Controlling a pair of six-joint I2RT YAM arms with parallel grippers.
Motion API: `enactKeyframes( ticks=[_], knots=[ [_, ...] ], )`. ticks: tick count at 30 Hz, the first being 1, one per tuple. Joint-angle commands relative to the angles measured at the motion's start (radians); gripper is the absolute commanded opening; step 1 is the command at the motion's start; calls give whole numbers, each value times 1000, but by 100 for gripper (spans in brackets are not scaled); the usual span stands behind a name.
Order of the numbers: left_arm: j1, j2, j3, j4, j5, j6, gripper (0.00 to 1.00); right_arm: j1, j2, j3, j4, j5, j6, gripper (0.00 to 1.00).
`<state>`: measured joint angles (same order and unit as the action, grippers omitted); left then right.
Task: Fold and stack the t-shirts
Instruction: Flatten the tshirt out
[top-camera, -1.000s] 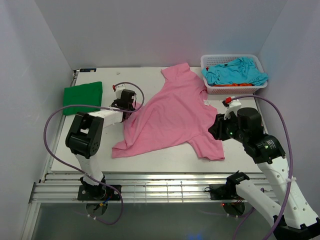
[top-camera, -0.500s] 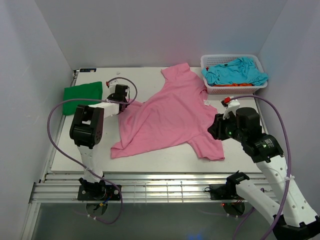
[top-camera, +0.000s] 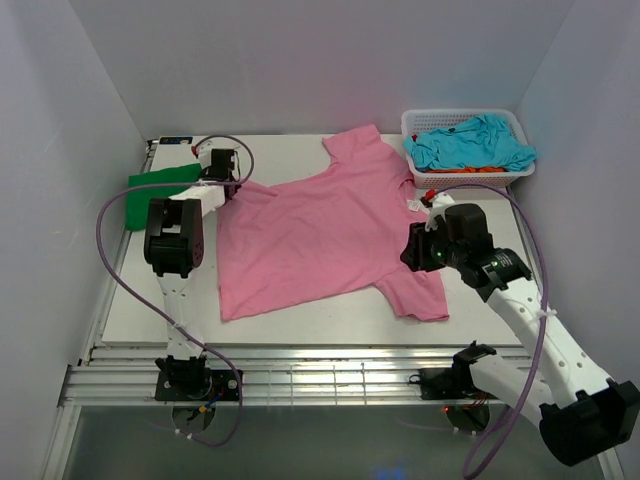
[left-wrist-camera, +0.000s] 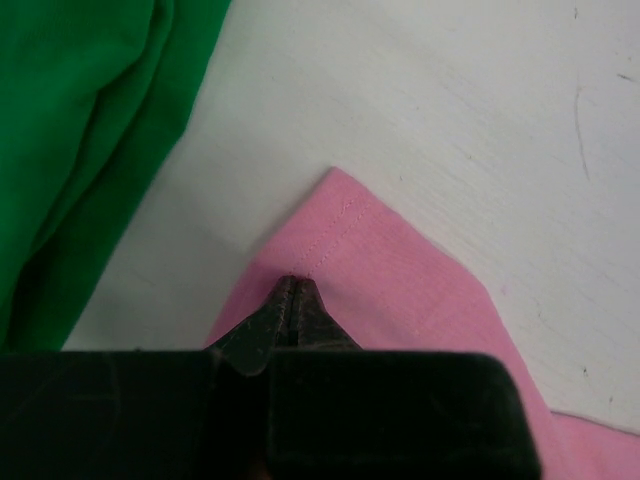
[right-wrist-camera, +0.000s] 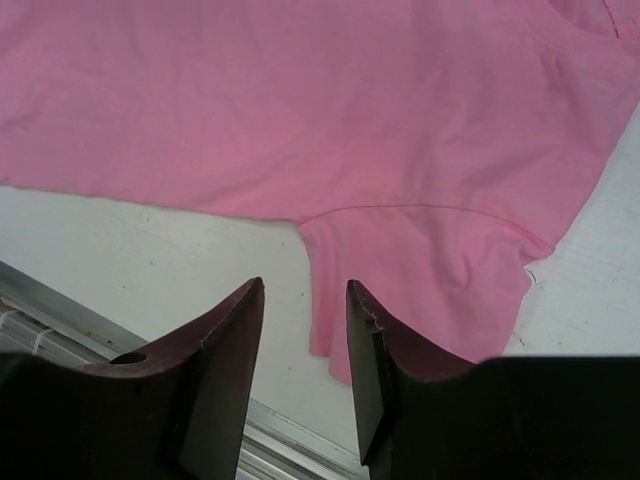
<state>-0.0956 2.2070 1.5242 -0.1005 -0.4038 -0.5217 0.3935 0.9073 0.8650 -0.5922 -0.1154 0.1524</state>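
The large pink t-shirt (top-camera: 320, 225) lies spread on the white table (top-camera: 150, 290). My left gripper (top-camera: 230, 183) is at the shirt's far left corner, next to the folded green t-shirt (top-camera: 160, 190). In the left wrist view the left gripper (left-wrist-camera: 293, 285) is shut on the pink t-shirt's (left-wrist-camera: 400, 290) hemmed corner, with the green t-shirt (left-wrist-camera: 80, 130) at the left. My right gripper (top-camera: 412, 252) hovers open over the near right sleeve. In the right wrist view the right gripper (right-wrist-camera: 303, 287) holds nothing, and the pink sleeve (right-wrist-camera: 420, 260) lies just beyond its tips.
A white mesh basket (top-camera: 462, 118) at the far right corner holds a turquoise t-shirt (top-camera: 470, 145) on top of an orange one (top-camera: 482, 170). Metal rails (top-camera: 300, 370) run along the table's near edge. White walls close in on the left, right and back.
My left gripper has dragged the pink shirt's corner away and to the left, spreading the cloth wider. The right arm has moved left over the sleeve, and its jaws have widened a little.
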Motion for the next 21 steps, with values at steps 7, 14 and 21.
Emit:
enactKeyframes(
  ticks=[7,14,21],
  knots=[
    [62,97,129,-122,17,20,0,7,171,51,212,16,-11,49],
    [138,121,194,-175,45,-8,0,7,298,161,245,43,-27,51],
    [183,186,349,-232,83,9,0,8,338,207,258,72,-27,52]
  ],
)
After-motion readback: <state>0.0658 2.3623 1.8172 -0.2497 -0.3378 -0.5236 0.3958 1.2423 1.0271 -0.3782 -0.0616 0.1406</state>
